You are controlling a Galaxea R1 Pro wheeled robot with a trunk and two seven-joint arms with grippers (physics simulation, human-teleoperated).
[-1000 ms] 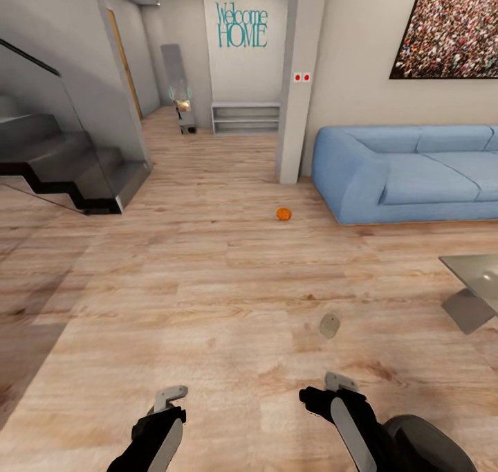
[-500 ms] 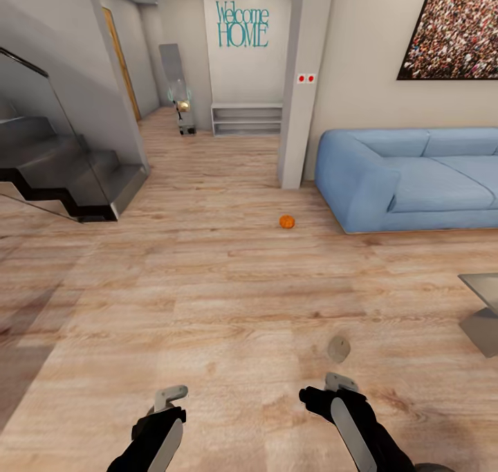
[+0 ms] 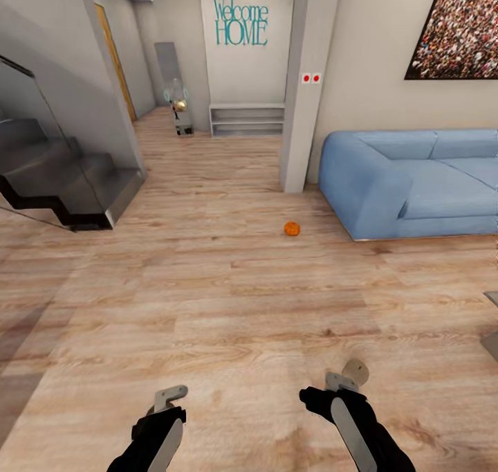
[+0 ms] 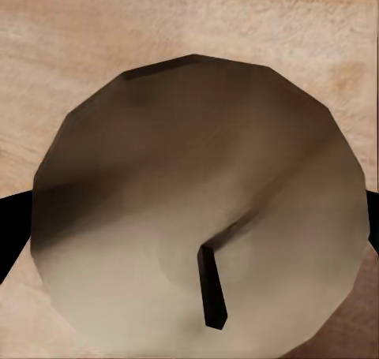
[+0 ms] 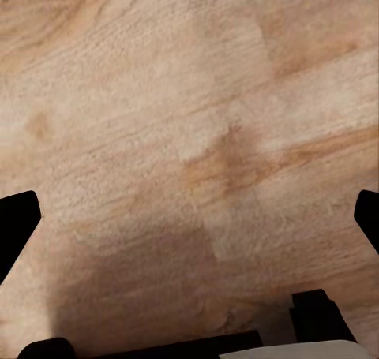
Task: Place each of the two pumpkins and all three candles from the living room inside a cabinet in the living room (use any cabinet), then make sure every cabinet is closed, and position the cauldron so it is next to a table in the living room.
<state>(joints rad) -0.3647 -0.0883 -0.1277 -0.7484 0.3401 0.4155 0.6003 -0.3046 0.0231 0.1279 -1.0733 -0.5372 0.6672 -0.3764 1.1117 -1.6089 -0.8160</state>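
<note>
Pumpkin lay on the floor near the sofa, well ahead. Left gripper fingers pinched what looked like a candle; right gripper fingers spread, empty. Risk: candle slipping during the drive, or the base nudging the pumpkin away.

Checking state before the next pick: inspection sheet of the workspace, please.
Surface: wood floor, planks under the right hand in its wrist view.
Job's things: one pumpkin on the floor, near the sofa end but apart from it; candle with a dark wick, between the left hand's fingers in the left wrist view.
Clutter: pale round thing on the floor just beyond the right hand, too small to identify.
Hands: left hand, holding the candle; right hand open, holding nothing.
Cables: nothing seen.
Surroundings: stairs, pillar, low shelf, wall picture.
</note>
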